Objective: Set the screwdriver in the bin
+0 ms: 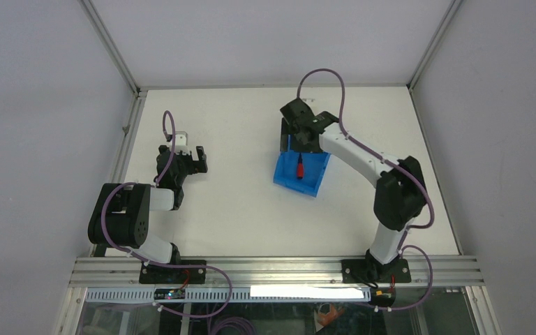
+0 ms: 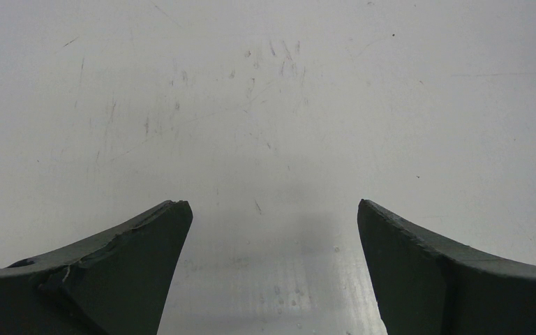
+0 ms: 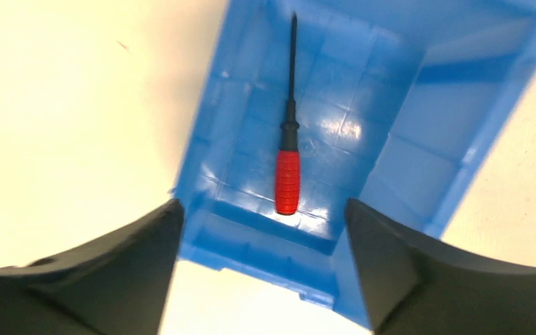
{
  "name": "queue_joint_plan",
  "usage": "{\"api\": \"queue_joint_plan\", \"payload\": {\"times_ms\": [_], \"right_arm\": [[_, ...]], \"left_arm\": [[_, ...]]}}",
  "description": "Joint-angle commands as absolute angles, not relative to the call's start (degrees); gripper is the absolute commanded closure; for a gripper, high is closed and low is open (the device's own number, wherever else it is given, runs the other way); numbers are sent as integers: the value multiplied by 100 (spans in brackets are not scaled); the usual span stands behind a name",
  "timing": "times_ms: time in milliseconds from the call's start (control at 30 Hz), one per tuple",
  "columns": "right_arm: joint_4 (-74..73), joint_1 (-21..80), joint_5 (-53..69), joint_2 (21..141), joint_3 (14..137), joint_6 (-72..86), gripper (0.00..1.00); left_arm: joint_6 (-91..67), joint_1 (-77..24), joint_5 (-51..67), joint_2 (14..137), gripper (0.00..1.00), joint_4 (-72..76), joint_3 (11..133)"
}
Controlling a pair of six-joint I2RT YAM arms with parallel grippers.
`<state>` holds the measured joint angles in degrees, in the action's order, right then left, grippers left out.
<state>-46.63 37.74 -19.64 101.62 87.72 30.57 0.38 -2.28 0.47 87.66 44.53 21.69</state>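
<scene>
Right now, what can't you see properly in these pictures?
- Top view: the far end of the bin is hidden under the right gripper.
- Top view: the thin shaft of the screwdriver is too small to make out.
- Right wrist view: the top edge cuts off one end of the bin.

I work on a white table (image 1: 237, 209), faintly scratched up close, with plain grey walls (image 1: 42, 105) on three sides. Aluminium posts (image 1: 112, 45) rise at the far corners, and a slotted aluminium rail (image 1: 279, 269) edges the near side.
</scene>
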Motion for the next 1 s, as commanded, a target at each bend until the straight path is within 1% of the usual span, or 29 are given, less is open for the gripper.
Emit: {"api": "queue_joint_plan", "payload": {"times_ms": [0,233,333,600,767,967], "right_arm": [[-4710,3751,-2336,9168,9199,2598,1],[-5153,3339,-2852,8454,8991,2236,1],[-5257,2925,-3049,8132,8767,2173,1],[-5462,1703,-3025,7502,8279,1994,1],[-5414,1403,-3026,7245,8012,2164,1],[-5322,1371,-2850,7166,7965,2249,1]], "left_arm": [[-53,-264,88,8632,1,4608,2197],[-53,-265,89,8635,1,4605,2197],[-53,-265,92,8639,1,4605,2197],[-53,-264,90,8640,1,4605,2197],[-53,-264,89,8640,1,4605,2197],[-53,-265,88,8637,1,4605,2197]]}}
